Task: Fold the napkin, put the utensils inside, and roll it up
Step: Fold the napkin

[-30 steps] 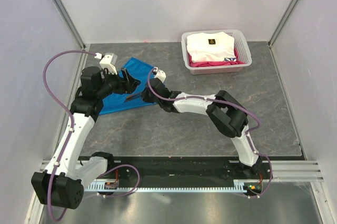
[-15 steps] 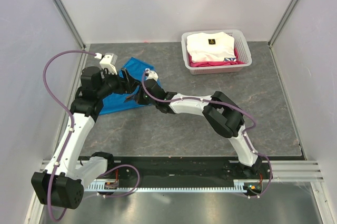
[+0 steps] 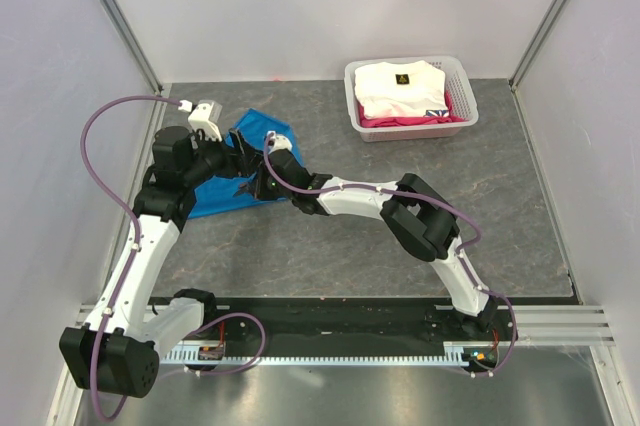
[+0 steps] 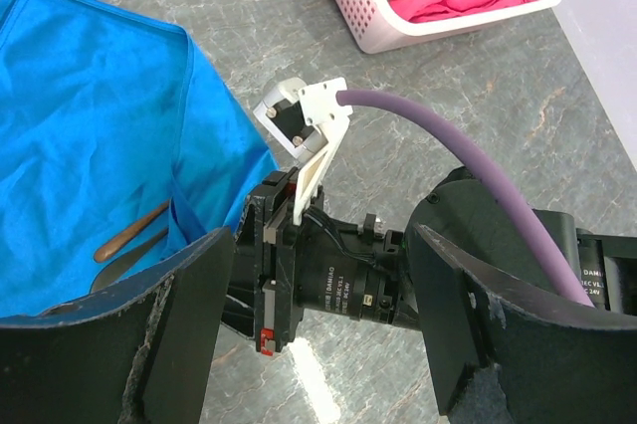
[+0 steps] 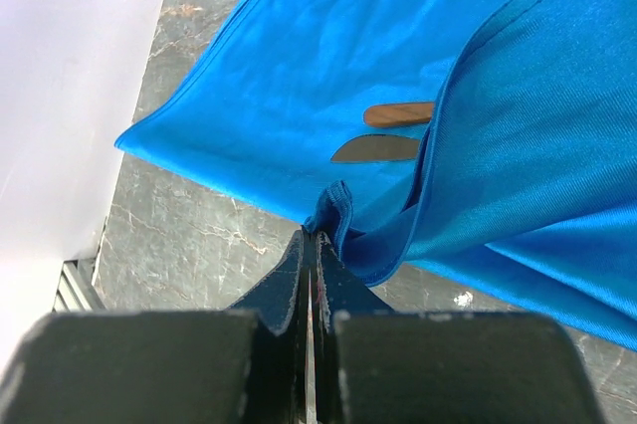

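We judge the napkin (image 5: 299, 76) folded, utensils (image 5: 388, 135) tucked in (ends showing); right gripper (image 5: 312, 245) pinches its edge, left gripper (image 4: 320, 245) spread; rolling not done.

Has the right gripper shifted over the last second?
Yes. The right gripper, shut on the napkin, has slid left, farther from the white basket.

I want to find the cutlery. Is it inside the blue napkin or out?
Partly inside. A flap of the napkin covers both utensils; only their ends poke out.
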Robot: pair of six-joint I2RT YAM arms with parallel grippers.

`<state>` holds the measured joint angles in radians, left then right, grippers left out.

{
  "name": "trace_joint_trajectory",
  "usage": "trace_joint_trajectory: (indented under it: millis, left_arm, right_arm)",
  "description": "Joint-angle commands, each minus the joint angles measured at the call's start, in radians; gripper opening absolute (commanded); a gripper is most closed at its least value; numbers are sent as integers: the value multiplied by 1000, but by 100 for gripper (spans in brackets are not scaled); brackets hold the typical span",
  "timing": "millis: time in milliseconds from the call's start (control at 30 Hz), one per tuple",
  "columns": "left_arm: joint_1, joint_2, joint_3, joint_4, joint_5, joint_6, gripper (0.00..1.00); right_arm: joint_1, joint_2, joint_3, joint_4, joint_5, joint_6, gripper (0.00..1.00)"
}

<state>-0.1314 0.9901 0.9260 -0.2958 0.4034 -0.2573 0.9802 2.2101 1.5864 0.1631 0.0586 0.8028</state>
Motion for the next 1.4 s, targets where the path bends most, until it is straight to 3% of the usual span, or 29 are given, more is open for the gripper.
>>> trace_joint_trajectory:
  millis: [0,800,867,900,1000,1200,1367]
  left_arm:
    - [-4,1,-3,35,31,-28,79]
    - [-4,10,-6,34,22,-25,79]
    - [-4,12,-7,34,22,-22,79]
    - [-4,13,-6,35,22,-23,79]
    - [-4,13,-4,35,20,-22,79]
    - [-2,15,-3,26,-6,-10,79]
    - [-4,22,0,21,-12,-5,79]
  right_arm:
    - [11,17,52,24,-37,-33,0]
    - [12,131,162,6,-101,-54,0]
    - [11,126,162,7,-109,-53,21]
    - [9,122,159,7,-111,-51,40]
    - [-9,85,136,10,-121,-50,58]
    - [-98,-84,-40,15,-137,-79,62]
    - [-237,-210,-230,12,-186,-100,56]
